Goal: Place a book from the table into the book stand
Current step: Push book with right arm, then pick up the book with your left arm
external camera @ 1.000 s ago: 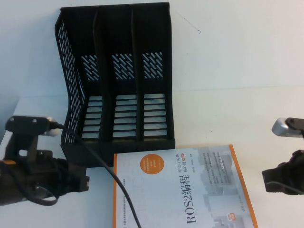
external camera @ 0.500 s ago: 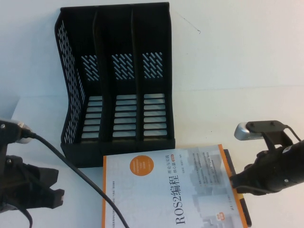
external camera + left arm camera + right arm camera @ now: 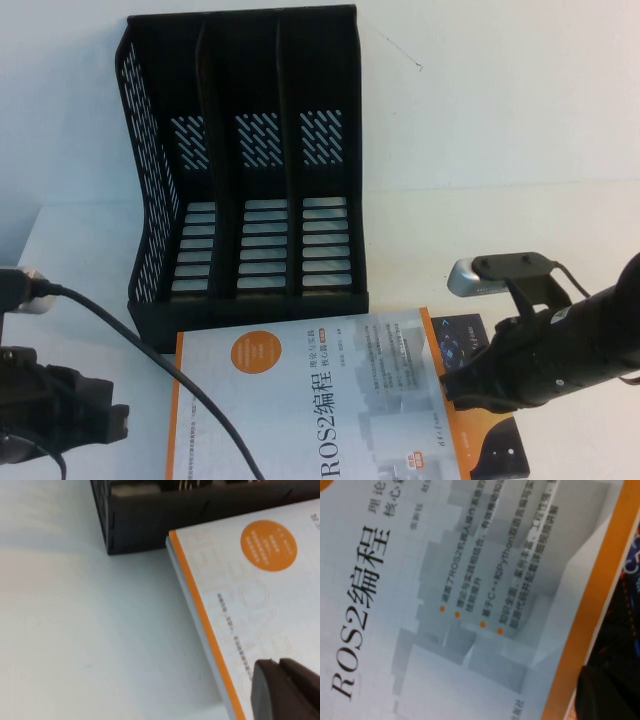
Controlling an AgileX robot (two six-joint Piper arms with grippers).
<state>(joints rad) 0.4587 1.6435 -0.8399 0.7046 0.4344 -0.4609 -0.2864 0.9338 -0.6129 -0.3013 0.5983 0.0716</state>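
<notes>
The right pincer (image 3: 462, 385) presses against the book (image 3: 320, 400), seemingly sliding it off the black book (image 3: 480, 440); its grip I cannot tell. The left pincer (image 3: 95, 425) waits closed above the counter (image 3: 80, 260) beside the book stand (image 3: 250, 160).

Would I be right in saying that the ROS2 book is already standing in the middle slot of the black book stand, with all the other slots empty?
Not quite. The high view shows the book lying flat on the table in front of the book stand, partly over a black book. All three slots are empty. The right end effector is at its edge; the left end effector is off to the side.
</notes>
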